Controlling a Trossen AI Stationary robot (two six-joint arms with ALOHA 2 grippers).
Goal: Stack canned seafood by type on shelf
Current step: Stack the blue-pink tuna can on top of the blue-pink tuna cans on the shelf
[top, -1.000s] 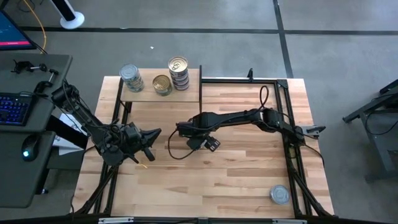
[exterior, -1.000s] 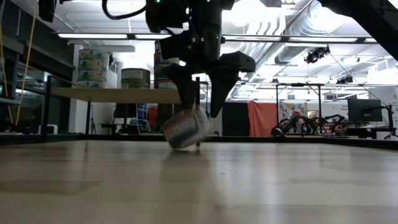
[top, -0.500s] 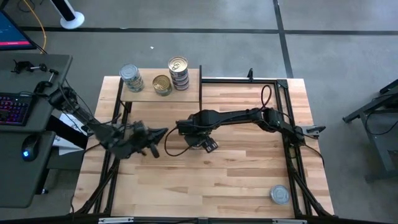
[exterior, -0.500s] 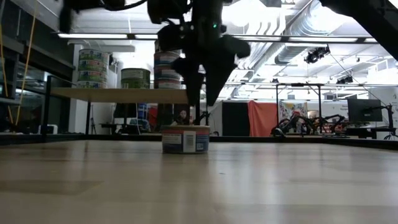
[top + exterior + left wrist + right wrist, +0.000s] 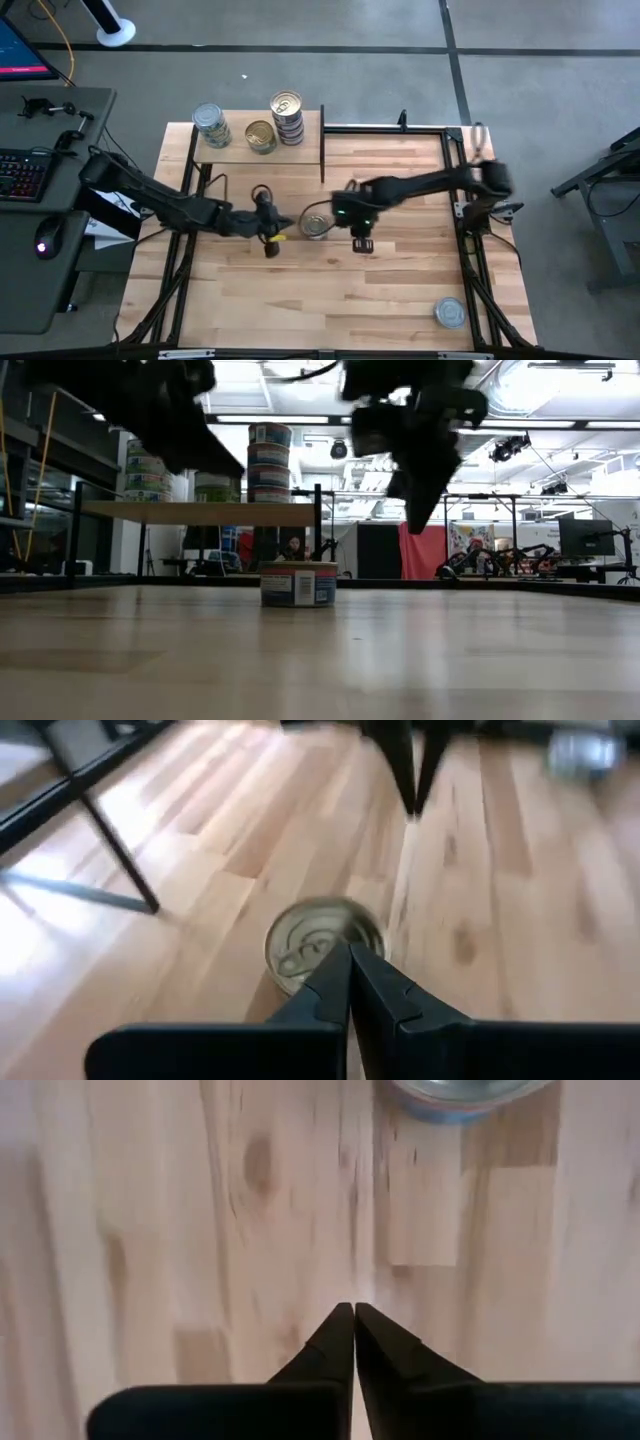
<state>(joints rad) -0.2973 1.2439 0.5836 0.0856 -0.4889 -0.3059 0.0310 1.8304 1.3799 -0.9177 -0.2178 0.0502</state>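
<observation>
The worktop (image 5: 400, 290) carries one tin (image 5: 316, 225) upright at its centre, between both hands. The left hand (image 5: 268, 228), fingers pressed together and empty, points at it from just beside; the right hand (image 5: 360, 238), also pressed together, stands near. The tin has a gold pull-tab top and a blue-white label.

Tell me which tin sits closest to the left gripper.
The gold-topped tin standing alone mid-table, just in front of the left gripper. The other tins are up on the shelf or, like the silver-topped one, near the table's corner.
</observation>
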